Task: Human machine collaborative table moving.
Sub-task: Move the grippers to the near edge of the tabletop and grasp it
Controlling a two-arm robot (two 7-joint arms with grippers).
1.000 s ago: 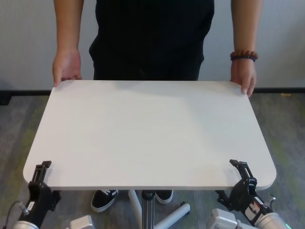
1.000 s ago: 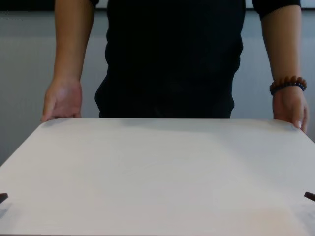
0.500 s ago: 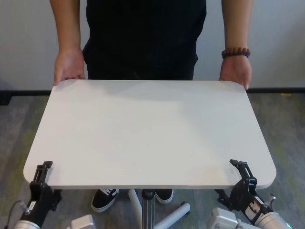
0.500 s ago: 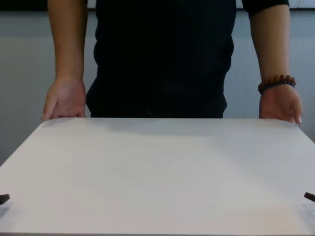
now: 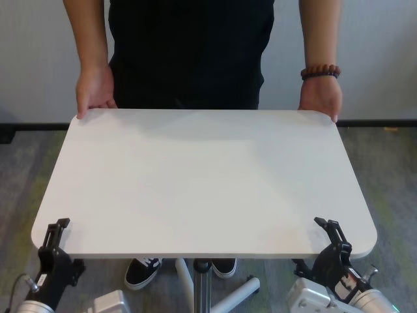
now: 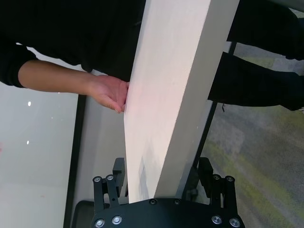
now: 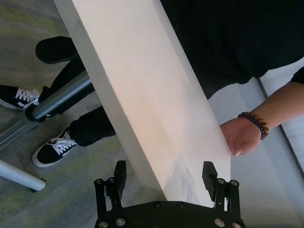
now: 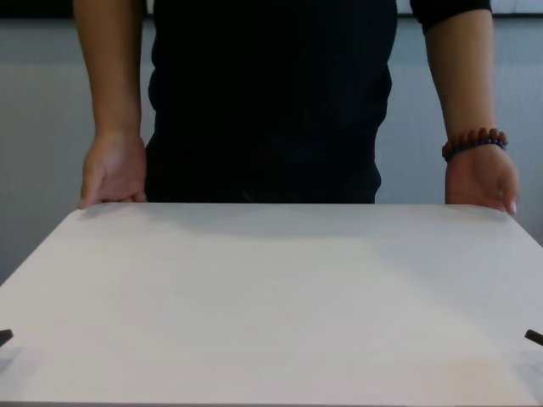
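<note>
Head view shows the human [image 5: 189, 45] has edged leftward since a moment ago, both hands still holding the far corners of the table [image 5: 202, 182]; the carry hasn't visibly started. The left gripper [image 5: 57, 236] and right gripper [image 5: 331, 238] straddle its near edge, fingers spread, not pinching.

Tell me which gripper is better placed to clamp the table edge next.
Right, marginally. Both straddle the table's near edge, jaws open, but the left gripper sits at its rounded corner; the right gripper is farther in.

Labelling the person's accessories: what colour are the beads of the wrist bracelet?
The bracelet is mostly brown beads with a few dark ones, clearest in the right wrist view.
</note>
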